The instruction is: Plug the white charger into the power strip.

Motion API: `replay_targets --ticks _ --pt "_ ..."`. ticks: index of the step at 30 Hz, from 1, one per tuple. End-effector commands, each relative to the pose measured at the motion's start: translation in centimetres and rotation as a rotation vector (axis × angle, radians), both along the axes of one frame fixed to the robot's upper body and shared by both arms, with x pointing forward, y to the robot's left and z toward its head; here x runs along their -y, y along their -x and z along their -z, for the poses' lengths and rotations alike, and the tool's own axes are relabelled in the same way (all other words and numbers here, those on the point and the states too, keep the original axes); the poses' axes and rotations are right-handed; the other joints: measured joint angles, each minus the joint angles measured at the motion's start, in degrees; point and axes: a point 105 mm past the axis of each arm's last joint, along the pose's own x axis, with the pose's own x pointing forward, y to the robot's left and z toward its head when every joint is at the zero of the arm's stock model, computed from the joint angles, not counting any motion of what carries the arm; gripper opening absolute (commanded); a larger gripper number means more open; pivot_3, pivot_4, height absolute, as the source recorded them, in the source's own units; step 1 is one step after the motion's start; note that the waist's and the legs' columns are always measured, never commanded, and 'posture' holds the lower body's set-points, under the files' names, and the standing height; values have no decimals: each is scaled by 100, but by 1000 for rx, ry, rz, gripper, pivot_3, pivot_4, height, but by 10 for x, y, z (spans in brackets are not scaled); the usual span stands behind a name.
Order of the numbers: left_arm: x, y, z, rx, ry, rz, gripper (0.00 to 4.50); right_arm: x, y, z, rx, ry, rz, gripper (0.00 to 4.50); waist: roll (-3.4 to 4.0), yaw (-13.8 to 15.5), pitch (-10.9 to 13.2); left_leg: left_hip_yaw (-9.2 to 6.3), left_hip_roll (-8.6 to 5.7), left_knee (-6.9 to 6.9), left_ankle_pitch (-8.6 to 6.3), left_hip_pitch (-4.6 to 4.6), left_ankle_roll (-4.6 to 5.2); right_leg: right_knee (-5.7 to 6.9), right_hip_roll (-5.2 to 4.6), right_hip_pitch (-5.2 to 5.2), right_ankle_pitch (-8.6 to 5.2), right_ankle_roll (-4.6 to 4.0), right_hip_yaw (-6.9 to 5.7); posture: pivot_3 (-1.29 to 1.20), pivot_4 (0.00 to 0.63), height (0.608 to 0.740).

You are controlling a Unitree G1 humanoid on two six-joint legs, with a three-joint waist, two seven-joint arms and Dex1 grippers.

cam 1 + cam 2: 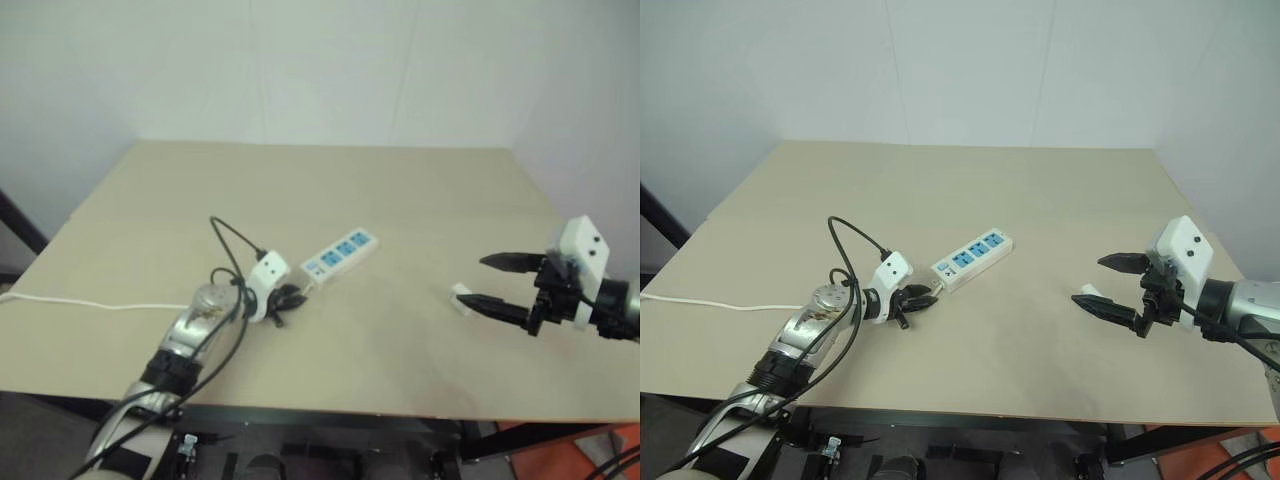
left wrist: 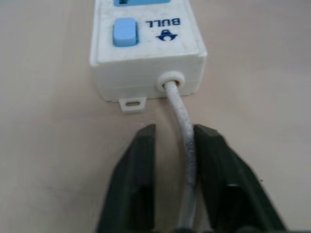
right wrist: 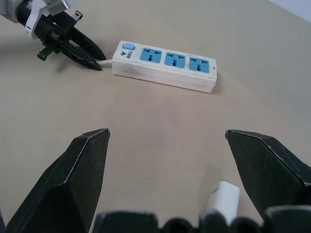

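White charger (image 1: 1088,294) lies on the counter (image 1: 1040,200) between the right tool's (image 1: 1110,287) wide-open, empty fingers; power strip (image 1: 973,257) slants well off to its left, cord (image 2: 184,136) between left tool's closing fingers.

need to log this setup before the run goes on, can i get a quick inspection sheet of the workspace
surface: beige table, flat.
job's things: power strip lies flat, three blue sockets vacant; white charger lies on the table, unplugged.
clutter: nothing seen.
grippers: left end effector closing around the strip's cord at the switch end; right end effector open, fingers either side of the charger, not gripping.
cables: thin white cord leaves the strip; a white cable trails off the table's left edge.
surroundings: plain white wall.
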Motion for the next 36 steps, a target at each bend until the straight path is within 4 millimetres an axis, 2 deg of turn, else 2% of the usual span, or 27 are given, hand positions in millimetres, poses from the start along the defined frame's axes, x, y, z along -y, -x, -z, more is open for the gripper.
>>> replay_targets --ticks 1,4,7,9,12,14,19,21,23,28,33,36 --pt "-7 20 16 -85 3 52 33 -4 2 -14 56 19 -33 4500 1 -31 -1 0 1 -1 0 0 0 0 0 -1 0 0 0 0 150 740" --pt "-9 41 7 -94 47 145 33 -5 2 -14 54 18 -38 4500 3 -92 -1 0 3 -6 0 0 0 2 2 -5 -1 -3 1 0 150 740" --pt "-30 67 3 -82 19 174 33 -5 3 -13 48 17 -43 4500 2 -139 -1 0 4 -7 0 -3 0 2 1 -9 -1 -5 1 0 150 740" --pt "-44 72 1 -71 12 123 33 -5 4 -12 45 14 -41 4500 3 -145 0 1 7 -8 -1 -2 0 3 1 -10 -2 -6 1 0 150 740" --pt "-57 77 -4 -46 30 93 900 -6 3 -11 41 12 -42 4500 3 -118 0 1 7 -7 0 1 0 5 2 -8 -3 -4 0 0 150 740" --pt "-57 77 -13 -18 67 91 1491 -6 3 -11 42 11 -42 4500 3 -99 1 1 6 -4 0 2 0 4 1 -6 -3 -3 0 0 150 740" --pt "-39 80 -45 111 245 173 3115 -8 1 -12 45 4 -43 4500 2 -81 1 2 7 -5 -1 -12 0 -6 1 -13 -2 -3 -1 0 150 740" --pt "-29 79 -50 191 299 195 3850 -9 1 -12 48 -4 -45 4500 2 -62 1 2 6 -5 -1 -13 0 -8 0 -13 0 -7 -1 0 150 740" --pt "-20 75 -45 252 320 206 4452 -11 0 -12 51 -11 -48 4500 1 -33 2 3 6 -5 -1 -11 0 -6 -1 -11 4 -12 -1 0 150 740" --pt "-10 60 -11 271 281 227 4480 -15 1 -17 63 -23 -61 4500 2 -20 1 4 6 -3 0 -1 1 -5 4 -5 3 -8 0 0 150 740" --pt "-14 41 -2 279 298 181 4480 -17 2 -20 73 -36 -62 4500 1 14 1 3 3 -2 -1 -11 1 -7 2 -10 6 -10 0 0 150 740" --pt "-12 36 4 258 299 195 4480 -18 4 -20 73 -40 -67 4500 1 15 1 2 2 -2 -1 -11 1 -7 1 -10 6 -10 0 0 150 740"
